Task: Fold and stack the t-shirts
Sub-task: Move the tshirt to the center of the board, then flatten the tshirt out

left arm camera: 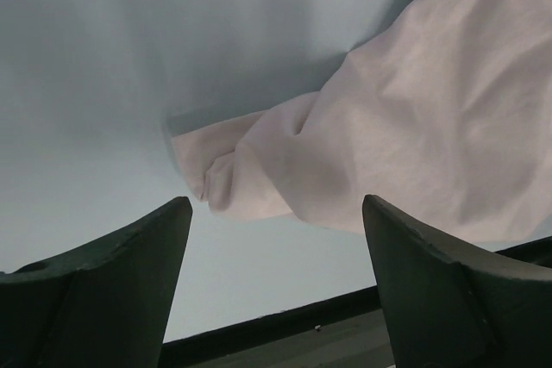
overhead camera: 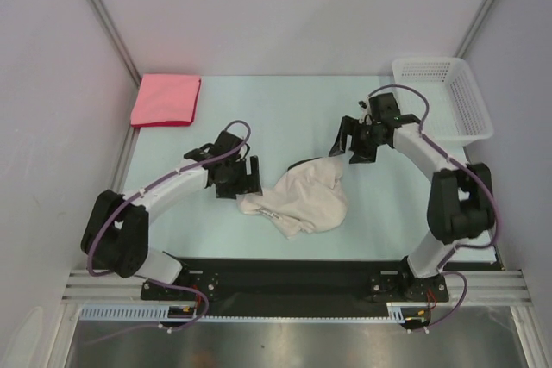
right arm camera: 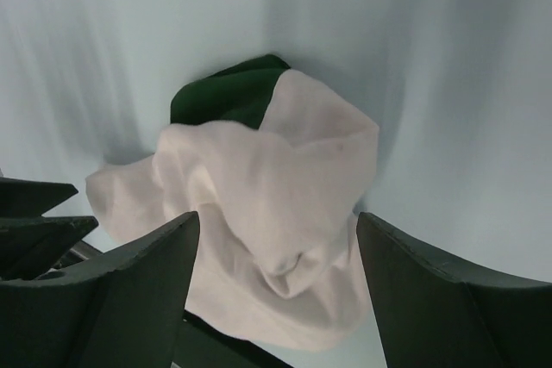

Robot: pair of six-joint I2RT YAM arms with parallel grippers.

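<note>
Mid-table the cream shirt [overhead camera: 302, 200] lies crumpled, so my left gripper [left arm camera: 276, 202] and right gripper [right arm camera: 277, 215] flank it wide, empty

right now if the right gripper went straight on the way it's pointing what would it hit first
The crumpled cream shirt: it lies bunched dead ahead of the open right gripper, with its dark green part farther on. How far off the shirt is, the wrist view doesn't settle.
</note>
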